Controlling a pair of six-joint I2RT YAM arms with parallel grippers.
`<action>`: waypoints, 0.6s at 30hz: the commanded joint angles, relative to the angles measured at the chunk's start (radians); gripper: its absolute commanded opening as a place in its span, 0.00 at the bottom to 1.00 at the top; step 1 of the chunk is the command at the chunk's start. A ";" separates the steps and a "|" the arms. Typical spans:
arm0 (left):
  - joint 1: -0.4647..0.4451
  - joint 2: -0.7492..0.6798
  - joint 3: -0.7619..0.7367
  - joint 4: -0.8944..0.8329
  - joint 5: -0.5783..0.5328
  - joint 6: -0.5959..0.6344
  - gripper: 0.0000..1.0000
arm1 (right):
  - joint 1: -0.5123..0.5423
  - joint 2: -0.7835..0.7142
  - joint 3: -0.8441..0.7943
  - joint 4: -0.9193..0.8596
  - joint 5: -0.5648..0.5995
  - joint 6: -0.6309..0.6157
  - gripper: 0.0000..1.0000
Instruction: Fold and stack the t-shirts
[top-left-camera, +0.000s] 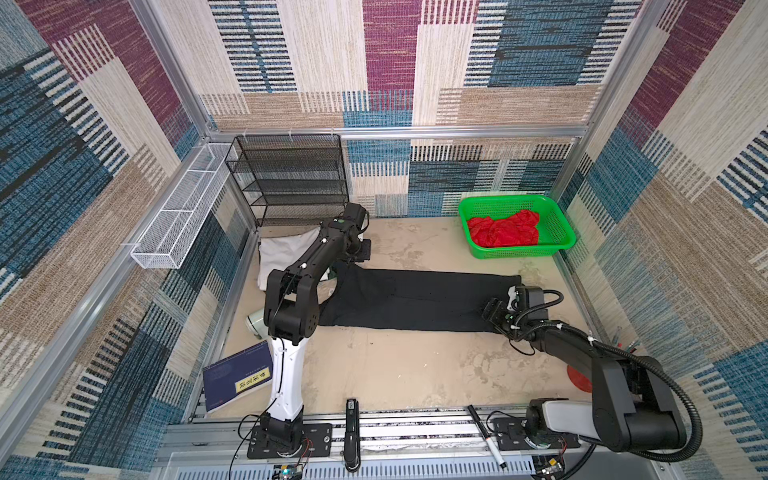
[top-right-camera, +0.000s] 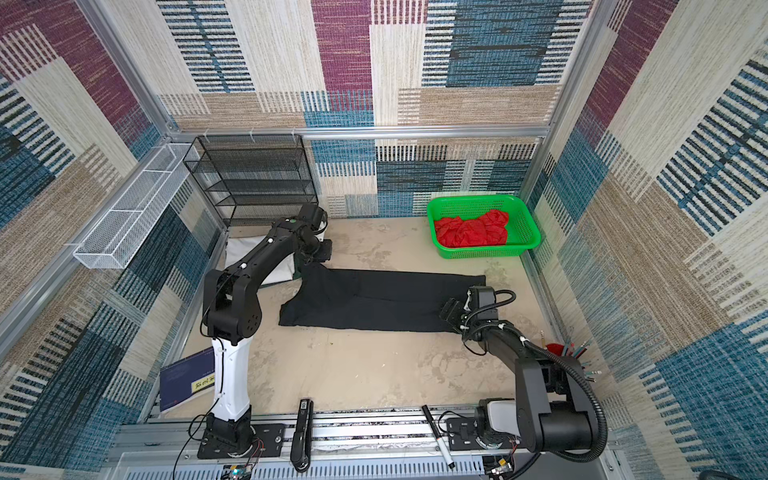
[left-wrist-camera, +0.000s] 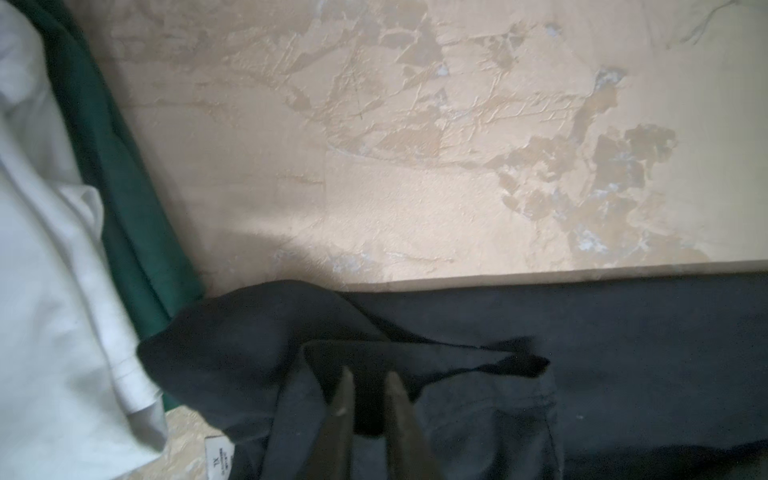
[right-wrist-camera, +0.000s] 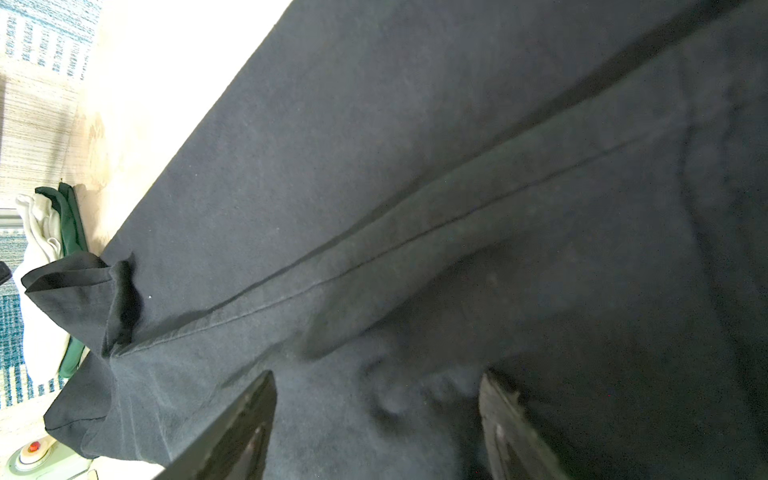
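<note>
black short-sleeved cloth t-shirt: lies flat on the beige mottled tabletop, folded lengthwise into a long narrow band. its long axis runs side to side across the table in both top views, roughly parallel to the back wall. the collar end points toward the left arm's side, where the left wrist view shows a small pale label printed xl and a rucked-up black sleeve standing in a raised fold. the hem end points toward the right arm's side. a straight folded edge runs along the band's length in the right wrist view. left gripper: positioned over the far corner of the collar end. its thin fingertips stand a narrow gap apart with dark cloth showing in the gap; whether they pinch that cloth cannot be told. right gripper: low over the hem end, near edge of the band. its fingers stand wide apart with nothing clamped, and a small pucker of black cloth sits between them. white cloth t-shirt: lies at the left rear of the table beneath the left arm, resting on a dark green cloth t-shirt, of which only an edge shows. the black sleeve touches that green edge. bright red cloth t-shirt: crumpled and unfolded inside a green perforated plastic basket at the right rear of the table, well apart from the black band.
</note>
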 joint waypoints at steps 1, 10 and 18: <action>0.000 -0.062 -0.041 -0.026 -0.062 -0.003 0.26 | 0.001 0.001 -0.004 -0.129 0.012 0.004 0.79; -0.007 -0.358 -0.590 0.192 0.132 -0.128 0.37 | -0.011 0.010 -0.009 -0.218 0.093 0.035 0.78; -0.113 -0.217 -0.571 0.224 0.106 -0.185 0.41 | -0.071 -0.324 -0.149 -0.335 0.084 0.230 0.76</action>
